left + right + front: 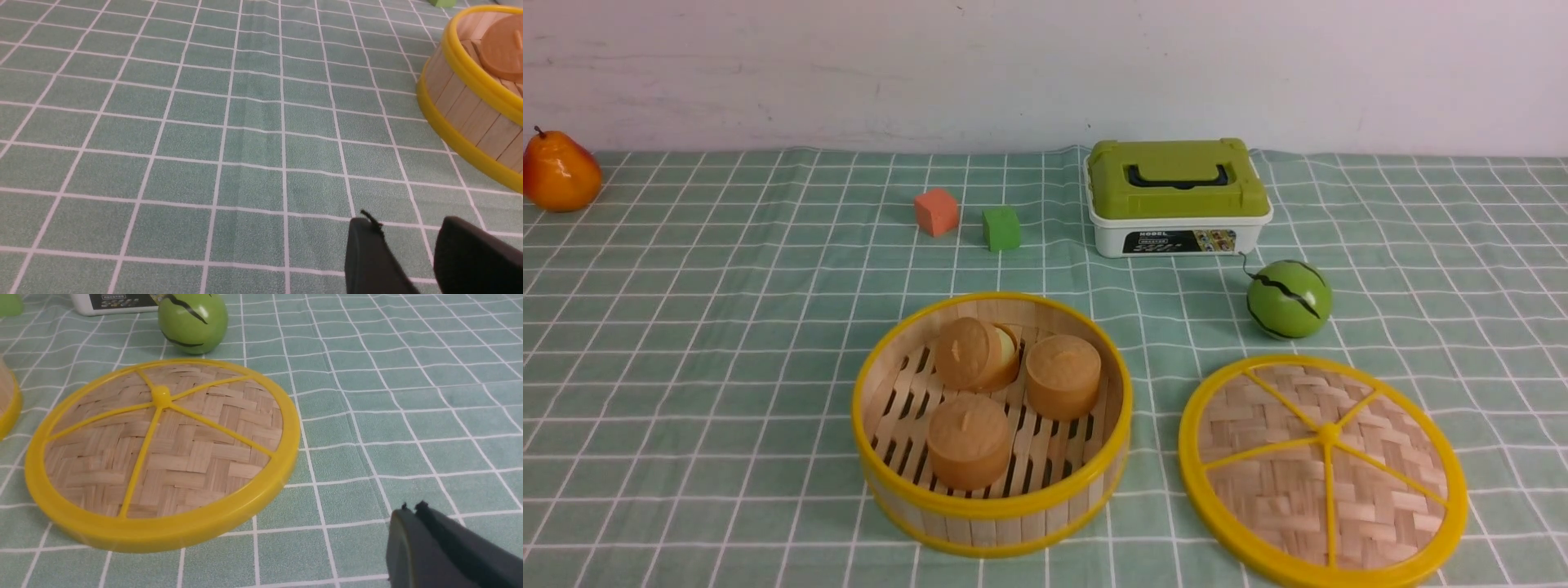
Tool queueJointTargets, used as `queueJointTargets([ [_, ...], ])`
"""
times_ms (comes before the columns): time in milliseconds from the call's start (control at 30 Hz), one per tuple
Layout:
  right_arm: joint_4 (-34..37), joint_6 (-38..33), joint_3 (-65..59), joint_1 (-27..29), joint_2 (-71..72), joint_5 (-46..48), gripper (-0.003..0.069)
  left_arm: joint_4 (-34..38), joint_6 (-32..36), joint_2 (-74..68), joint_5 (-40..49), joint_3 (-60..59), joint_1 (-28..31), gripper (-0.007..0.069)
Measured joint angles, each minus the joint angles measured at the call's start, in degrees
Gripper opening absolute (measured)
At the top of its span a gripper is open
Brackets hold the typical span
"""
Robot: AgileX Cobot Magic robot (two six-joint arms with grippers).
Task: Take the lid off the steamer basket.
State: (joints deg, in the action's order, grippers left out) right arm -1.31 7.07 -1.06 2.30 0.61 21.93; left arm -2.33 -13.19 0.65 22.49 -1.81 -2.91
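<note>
The steamer basket stands open at the front centre of the table, with three brown cakes inside. Its wall also shows in the left wrist view. The lid lies flat on the cloth to the right of the basket, apart from it. It also shows in the right wrist view. My left gripper is open and empty, low over the cloth left of the basket. My right gripper is shut and empty, right of the lid. Neither gripper shows in the front view.
A green toy watermelon sits just behind the lid. A white box with a green lid stands further back. An orange cube and a green cube lie behind the basket. A pear sits at the far left.
</note>
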Motion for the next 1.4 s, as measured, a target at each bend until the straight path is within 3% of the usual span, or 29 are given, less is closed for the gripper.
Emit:
queueJointTargets([
  [1400,0.00,0.02,0.00,-0.05,0.00,0.00,0.0018,0.00,0.00,0.00,0.00,0.00,0.00,0.0239],
])
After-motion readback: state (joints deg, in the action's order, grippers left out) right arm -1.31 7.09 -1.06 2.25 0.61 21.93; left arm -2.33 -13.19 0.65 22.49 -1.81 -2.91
